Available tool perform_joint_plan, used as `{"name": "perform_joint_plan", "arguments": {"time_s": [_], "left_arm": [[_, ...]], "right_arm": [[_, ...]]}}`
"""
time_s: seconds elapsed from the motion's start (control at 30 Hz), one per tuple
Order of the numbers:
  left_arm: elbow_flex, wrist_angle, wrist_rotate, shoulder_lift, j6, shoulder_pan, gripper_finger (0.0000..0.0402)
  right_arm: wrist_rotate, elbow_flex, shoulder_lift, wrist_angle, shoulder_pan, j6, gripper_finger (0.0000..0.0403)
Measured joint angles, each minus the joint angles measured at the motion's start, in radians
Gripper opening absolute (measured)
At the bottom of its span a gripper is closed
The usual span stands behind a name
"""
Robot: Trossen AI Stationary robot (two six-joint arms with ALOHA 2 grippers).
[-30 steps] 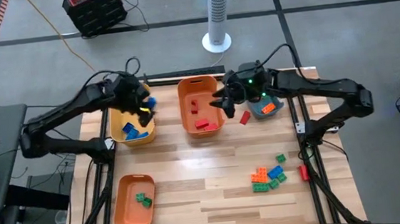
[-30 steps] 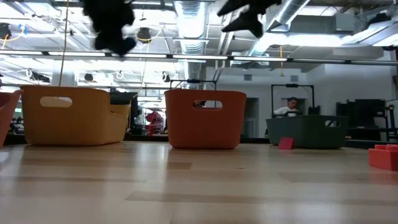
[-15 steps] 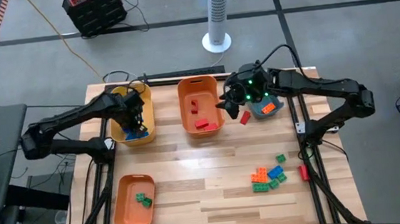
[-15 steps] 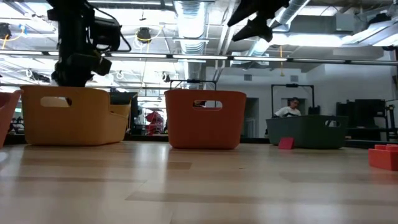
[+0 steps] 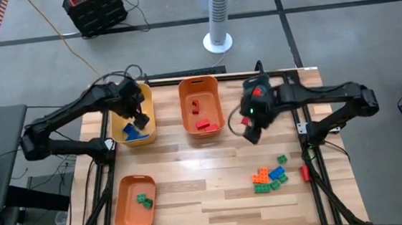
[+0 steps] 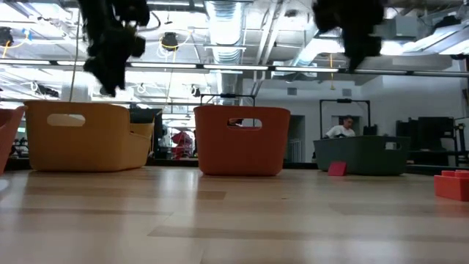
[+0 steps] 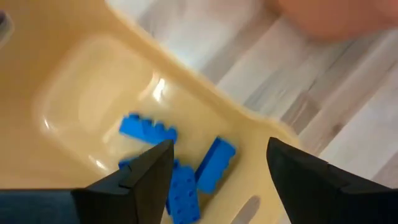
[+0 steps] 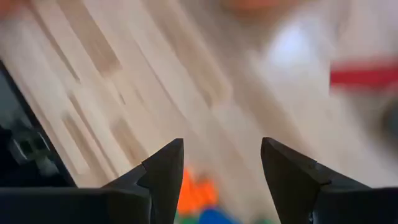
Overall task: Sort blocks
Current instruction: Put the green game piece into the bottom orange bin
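Note:
Loose blocks (image 5: 270, 178) in orange, green and blue lie in a heap on the table's near right; they also show blurred in the right wrist view (image 8: 196, 193). One red block (image 6: 336, 169) lies by the dark teal bin (image 6: 363, 155). Blue blocks (image 7: 186, 171) lie in the yellow bin (image 5: 145, 102), red ones (image 5: 200, 115) in the orange middle bin (image 5: 183, 99), and green ones (image 5: 145, 200) in the near-left orange bin (image 5: 126, 217). My left gripper (image 7: 217, 155) is open and empty above the yellow bin. My right gripper (image 8: 221, 155) is open and empty above the table, between the middle bin and the heap.
The bins stand along the far edge and at the near left. Bare wood lies across the table's middle and near side (image 5: 206, 177). A red piece (image 5: 305, 172) sits at the table's right edge. A person shows far off in the room (image 6: 341, 129).
My left gripper has dipped down into the yellow bin and come up again; the blue block seen at it a second ago no longer shows there. My right gripper has gone from beside the middle bin toward the table's near edge and right, toward the heap.

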Motion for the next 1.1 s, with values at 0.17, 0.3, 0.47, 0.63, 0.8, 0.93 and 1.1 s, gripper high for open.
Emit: {"name": "perform_joint_plan", "arguments": {"time_s": [0.17, 0.3, 0.47, 0.63, 0.8, 0.93, 1.1], "left_arm": [[0.121, 0.049, 0.015, 0.000, 0.028, -0.010, 0.0251], [0.192, 0.097, 0.027, 0.000, 0.055, -0.020, 0.0251], [0.243, 0.105, 0.036, 0.000, 0.068, -0.023, 0.0251], [0.248, 0.103, 0.088, 0.000, 0.117, -0.023, 0.0251], [0.248, 0.101, 0.103, 0.006, 0.157, -0.023, 0.0251], [0.248, 0.101, 0.104, 0.005, 0.159, -0.023, 0.0251], [0.248, 0.082, 0.103, 0.006, 0.159, -0.023, 0.0251]], "right_arm": [[-0.051, -0.130, -0.001, -0.043, 0.111, 0.144, 0.0226], [-0.175, -0.255, -0.001, -0.003, 0.168, 0.318, 0.0226], [-0.181, -0.313, -0.001, -0.036, 0.226, 0.540, 0.0226], [-0.170, -0.359, -0.002, -0.088, 0.248, 0.576, 0.0226], [-0.186, -0.450, -0.007, -0.059, 0.230, 0.584, 0.0226], [-0.201, -0.534, -0.023, 0.047, 0.203, 0.602, 0.0226], [-0.196, -0.606, -0.039, 0.062, 0.192, 0.621, 0.0226]]}}
